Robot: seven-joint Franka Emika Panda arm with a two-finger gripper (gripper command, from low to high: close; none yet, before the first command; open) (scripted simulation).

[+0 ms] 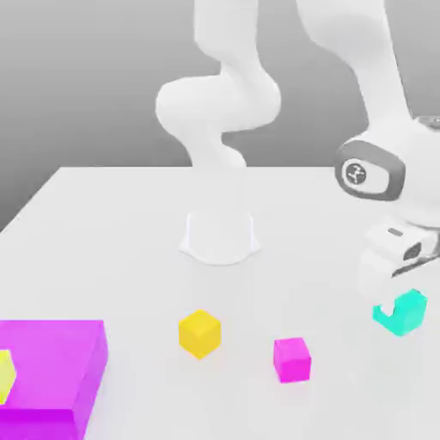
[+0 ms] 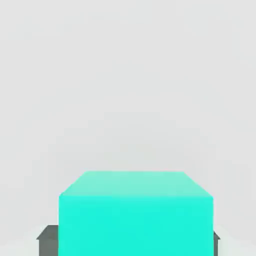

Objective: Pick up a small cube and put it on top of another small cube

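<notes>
Glossy white end effector [image 1: 394, 301] clamped on matte, sharp-edged teal cube [image 1: 402, 313], above smooth pale surface [image 1: 120, 223]; plain yellow cube [image 1: 199, 333], small magenta cube [image 1: 291, 358] nearby.

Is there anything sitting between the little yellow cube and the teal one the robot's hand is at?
Yes: the small magenta cube lies on the table between the yellow cube and the teal cube, as the exterior view shows.

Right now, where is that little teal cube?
The teal cube sits at the exterior view's far right, between the fingers of the robot's tool, to the right of the magenta cube and the yellow cube.
</notes>
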